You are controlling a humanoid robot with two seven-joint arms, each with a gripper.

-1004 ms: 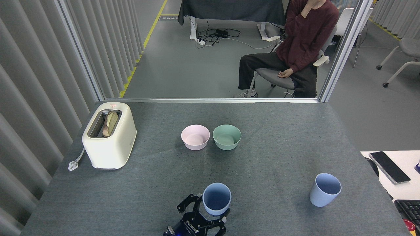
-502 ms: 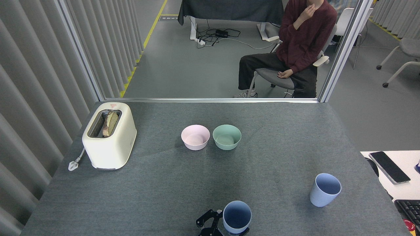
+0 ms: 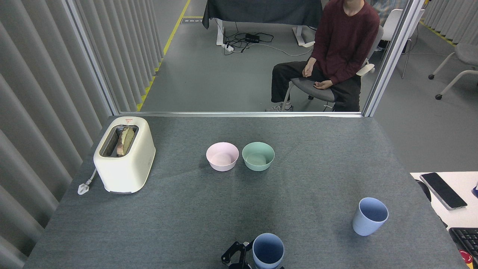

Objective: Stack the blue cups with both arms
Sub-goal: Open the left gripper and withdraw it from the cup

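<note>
One blue cup (image 3: 268,251) is at the bottom edge of the head view, upright, mouth open toward me. My left gripper (image 3: 242,257) is just left of it and partly cut off by the frame; one black finger (image 3: 230,254) shows beside the cup wall, and the gripper is opening to let go of the cup. The second blue cup (image 3: 369,216) stands alone on the grey table (image 3: 179,209) at the right, slightly tilted in view. My right gripper is out of view.
A pink bowl (image 3: 222,156) and a green bowl (image 3: 258,156) sit side by side mid-table. A cream toaster (image 3: 124,154) with bread stands at the left. A person (image 3: 336,56) sits beyond the table. A phone (image 3: 443,190) lies on a white desk at the right.
My left gripper has carried the blue cup to the right and nearer to me, then slightly lower in view. The other cup has not moved. The person lowered a hand.
</note>
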